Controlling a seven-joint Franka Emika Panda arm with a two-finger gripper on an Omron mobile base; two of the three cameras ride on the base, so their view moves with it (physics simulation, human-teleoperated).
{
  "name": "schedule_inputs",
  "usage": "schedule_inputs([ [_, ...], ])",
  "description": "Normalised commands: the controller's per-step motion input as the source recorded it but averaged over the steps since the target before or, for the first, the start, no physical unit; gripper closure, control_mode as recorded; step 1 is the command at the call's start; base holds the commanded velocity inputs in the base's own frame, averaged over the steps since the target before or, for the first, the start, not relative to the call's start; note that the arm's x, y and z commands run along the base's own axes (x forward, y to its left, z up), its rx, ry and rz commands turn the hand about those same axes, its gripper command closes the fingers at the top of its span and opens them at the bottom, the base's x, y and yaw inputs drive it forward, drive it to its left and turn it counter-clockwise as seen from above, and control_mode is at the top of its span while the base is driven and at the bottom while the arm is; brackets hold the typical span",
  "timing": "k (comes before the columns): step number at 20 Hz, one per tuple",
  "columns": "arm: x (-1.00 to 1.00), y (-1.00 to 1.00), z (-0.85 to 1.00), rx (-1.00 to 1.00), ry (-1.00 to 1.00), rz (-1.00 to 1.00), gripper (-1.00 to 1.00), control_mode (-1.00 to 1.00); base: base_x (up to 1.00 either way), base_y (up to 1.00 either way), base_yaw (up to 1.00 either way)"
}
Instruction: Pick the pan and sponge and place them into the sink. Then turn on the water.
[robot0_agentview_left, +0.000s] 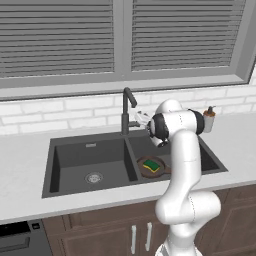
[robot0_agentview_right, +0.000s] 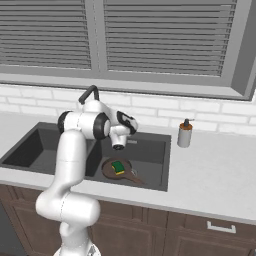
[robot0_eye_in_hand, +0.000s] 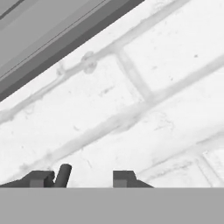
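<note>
Dark-brown round pan (robot0_agentview_right: 118, 169) and green-and-yellow sponge (robot0_agentview_right: 118, 167) already lay in the grey sink's (robot0_agentview_left: 65, 155) right basin, so I judged the gripper (robot0_eye_in_hand: 84, 178), fingers partly spread beside the thin faucet lever (robot0_eye_in_hand: 64, 175), should push it steadily.

The right basin of the sink (robot0_agentview_left: 90, 145) is partly hidden by the arm in the left base view, as is the pan (robot0_agentview_left: 150, 167) toward 3 o'clock. The gripper (robot0_eye_in_hand: 83, 179) is cut off at 6 o'clock in the hand view. No water can be made out.
</note>
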Motion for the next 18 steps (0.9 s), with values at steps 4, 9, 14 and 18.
schedule_inputs([
  [4, 0.23, -1.0, -0.56, 0.0, 0.14, -0.16, 1.0, -1.0, 0.0, 0.0, 0.0],
  [9, 0.22, -1.0, -0.74, 0.0, 0.18, -0.13, 1.0, -1.0, 0.0, 0.0, 0.0],
  [14, 0.15, -1.0, -0.96, 0.0, 0.21, -0.1, 1.0, -1.0, 0.0, 0.0, 0.0],
  [18, 0.09, -1.0, -0.94, 0.0, 0.23, -0.09, 1.0, -1.0, 0.0, 0.0, 0.0],
])
